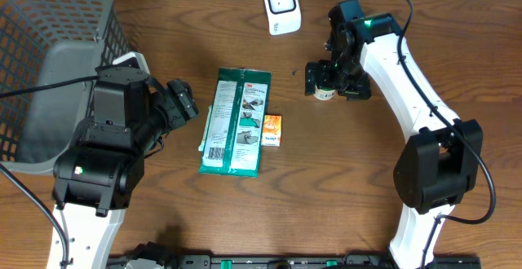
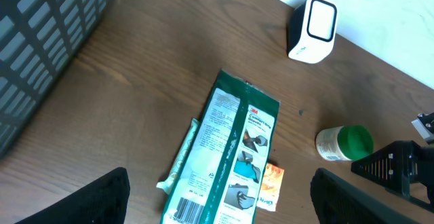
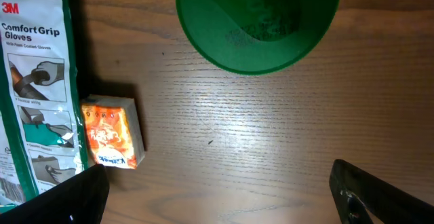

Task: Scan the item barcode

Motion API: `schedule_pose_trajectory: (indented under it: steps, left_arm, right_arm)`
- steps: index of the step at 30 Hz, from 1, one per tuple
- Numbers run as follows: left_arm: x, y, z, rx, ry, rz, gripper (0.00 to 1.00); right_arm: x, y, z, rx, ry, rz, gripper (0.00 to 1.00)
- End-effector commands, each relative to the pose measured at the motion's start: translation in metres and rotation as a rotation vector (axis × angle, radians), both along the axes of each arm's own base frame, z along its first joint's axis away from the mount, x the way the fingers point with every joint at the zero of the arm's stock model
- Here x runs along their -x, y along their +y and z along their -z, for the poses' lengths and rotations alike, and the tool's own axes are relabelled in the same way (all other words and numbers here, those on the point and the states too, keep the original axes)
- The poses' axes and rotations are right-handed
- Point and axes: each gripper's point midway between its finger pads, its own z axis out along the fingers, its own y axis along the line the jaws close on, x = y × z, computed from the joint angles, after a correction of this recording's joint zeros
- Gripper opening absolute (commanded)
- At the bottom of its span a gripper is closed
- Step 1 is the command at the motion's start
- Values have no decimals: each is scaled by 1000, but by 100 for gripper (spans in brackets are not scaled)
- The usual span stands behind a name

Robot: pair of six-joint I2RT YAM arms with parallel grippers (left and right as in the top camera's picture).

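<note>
Right gripper [image 1: 334, 80] hangs with its jaws spread wide and nothing between them, poised over the green-capped bottle [image 1: 325, 92], which stands at about 2 o'clock from the middle of the table [image 1: 367, 220]. I take that bottle to be your item. Left gripper [image 1: 183, 102] is likewise wide open and empty, at 9 o'clock of the glove pack [image 1: 236, 122] and pointing toward it. Treat the bottle as small, light and rigid. It looks upright, and its round wall is likely to twist or slip if you pinch it off-centre. Close across the white body below the cap rather than on the cap itself, and keep the label side free. No view shows its code, so you may have to turn it before the scanner [image 1: 281, 6], which sits at 12 o'clock against the far edge, close to the bottle at its 10 o'clock. The glove pack lies flat at the centre, a thin floppy pouch with its barcode [image 2: 186, 207] showing at the 6 o'clock end. It would be hard to get under and would sag if lifted by one edge. A little orange box [image 1: 272, 130] sits just beside the pack at its 3 o'clock. The wood surface is smooth and bare around the bottle, so you have room to approach. The grey basket [image 1: 49, 49] fills the 10 o'clock corner, well apart from the bottle.
</note>
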Motion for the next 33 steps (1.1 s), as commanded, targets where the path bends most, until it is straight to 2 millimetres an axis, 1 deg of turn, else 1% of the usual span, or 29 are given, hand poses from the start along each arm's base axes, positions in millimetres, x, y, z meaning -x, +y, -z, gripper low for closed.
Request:
schedule_pose_trajectory:
  steps: [1, 22, 33]
  left_arm:
    - [-1, 4, -7, -21, -19, -4, 86]
    - [-1, 4, -7, -21, -19, -4, 86]
    - [-1, 4, -6, -21, -18, -4, 86]
  right_arm:
    - [-5, 1, -1, 3, -14, -7, 99]
    - [-2, 1, -1, 6, -5, -7, 99]
    - [4, -1, 7, 16, 20, -7, 99]
